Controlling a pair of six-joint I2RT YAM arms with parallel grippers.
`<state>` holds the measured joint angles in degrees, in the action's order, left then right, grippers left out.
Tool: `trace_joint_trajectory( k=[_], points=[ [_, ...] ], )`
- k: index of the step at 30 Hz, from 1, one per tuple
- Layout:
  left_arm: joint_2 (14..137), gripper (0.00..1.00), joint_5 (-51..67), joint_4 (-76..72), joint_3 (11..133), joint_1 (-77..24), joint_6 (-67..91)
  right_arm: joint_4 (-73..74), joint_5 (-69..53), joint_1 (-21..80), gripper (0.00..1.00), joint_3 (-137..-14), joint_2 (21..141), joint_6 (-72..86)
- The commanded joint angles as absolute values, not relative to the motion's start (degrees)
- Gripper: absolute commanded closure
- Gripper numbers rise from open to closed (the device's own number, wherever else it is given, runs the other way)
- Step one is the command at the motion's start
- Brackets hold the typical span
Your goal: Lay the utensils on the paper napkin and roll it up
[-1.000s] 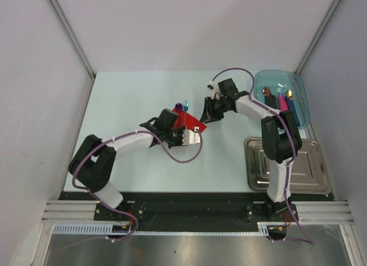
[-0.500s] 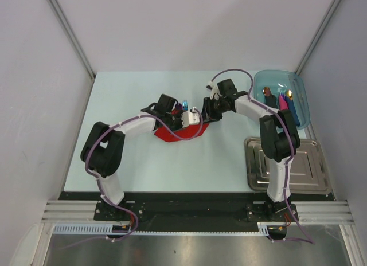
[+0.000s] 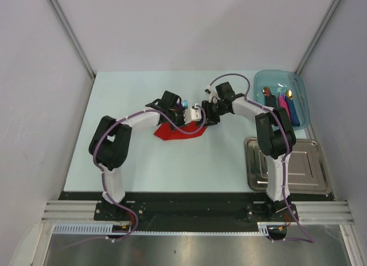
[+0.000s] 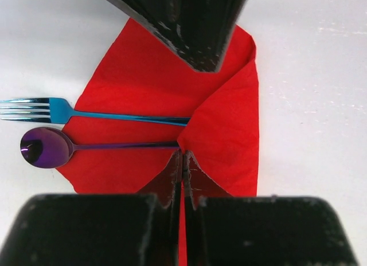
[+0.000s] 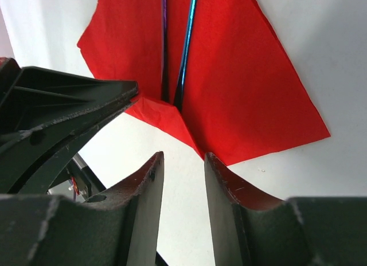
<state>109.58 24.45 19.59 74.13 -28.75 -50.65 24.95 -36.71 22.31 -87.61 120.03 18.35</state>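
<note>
The red paper napkin (image 4: 143,77) lies on the table, with a bright blue fork (image 4: 114,115) and a purple-bowled spoon (image 4: 46,147) side by side on it, their heads off its edge. My left gripper (image 4: 183,156) is shut on a napkin corner folded over the two handles. My right gripper (image 5: 180,158) is open and empty, its tips just short of that folded corner. In the right wrist view the napkin (image 5: 241,77) has both handles running under the fold. In the top view both grippers, left (image 3: 195,120) and right (image 3: 207,116), meet at the napkin (image 3: 172,132).
A clear blue bin (image 3: 301,100) at the back right holds rolled napkins with copper and gold spoon heads. A metal tray (image 3: 287,163) lies at the front right, beside the right arm.
My left arm has swung away from me, carrying the napkin corner over the utensil handles. My right gripper has shifted slightly left toward it.
</note>
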Motion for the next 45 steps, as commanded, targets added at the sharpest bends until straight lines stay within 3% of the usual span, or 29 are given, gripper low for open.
trace_joint_trajectory(
  k=[1,13,19,23,26,34,38,45],
  points=[
    [111.79,0.99,23.56,21.96,78.13,-28.92,-52.29,23.38,-38.93,22.67,0.62,-88.77,121.73,19.42],
    [114.17,0.9,20.74,23.73,79.89,-29.44,-49.84,16.62,-42.1,25.93,0.68,-86.23,123.13,26.63],
    [114.08,0.78,20.56,24.43,81.56,-28.74,-44.4,15.38,-40.43,26.28,0.72,-84.91,124.54,28.92],
    [111.98,0.64,22.85,25.75,82.79,-26.29,-37.63,16.08,-38.85,25.84,0.74,-84.29,126.21,29.79],
    [109.17,0.62,26.62,26.89,83.06,-23.3,-28.68,16.17,-37.71,25.4,0.76,-84.11,127.18,30.5],
    [103.53,0.64,44.63,23.91,76.03,-17.58,-4.16,16.52,-35.95,24.7,0.79,-83.32,127.18,31.38],
    [107.13,0.74,47.55,21.11,72.7,-17.58,2.97,16.44,-35.95,24.35,0.8,-82.79,126.56,31.9],
    [111.35,0.81,44.22,17.31,70.75,-17.23,9.92,16.44,-35.77,24.26,0.8,-82.79,125.51,31.82]
  ],
)
